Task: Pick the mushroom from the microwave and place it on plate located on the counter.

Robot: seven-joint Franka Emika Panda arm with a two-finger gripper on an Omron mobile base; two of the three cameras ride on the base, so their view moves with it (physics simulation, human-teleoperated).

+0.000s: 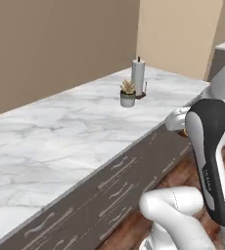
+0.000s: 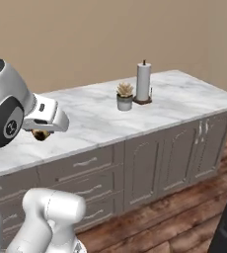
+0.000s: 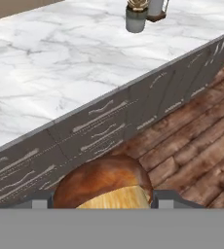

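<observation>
Mushroom [image 3: 104, 187] sits between the gripper [image 3: 102, 200] fingers, brown cap uppermost in the hand view, pale stem low between the tips. Jaws closed around it, wide gap; grip appears to fall on the stem or lower cap, though the tips are mostly cut off. From the right base view, the gripper [image 2: 40, 132] hangs over the counter [image 2: 100, 116] front edge with the brown lump just under the hand. Judged light, small, soft-fleshed, rounded cap likely slick; squeeze gently, hold low on the stem where the sides are straighter. Could roll once released. Potted plant [image 2: 125, 96] and paper-towel roll [image 2: 143, 82] stand farther along the marble.
</observation>
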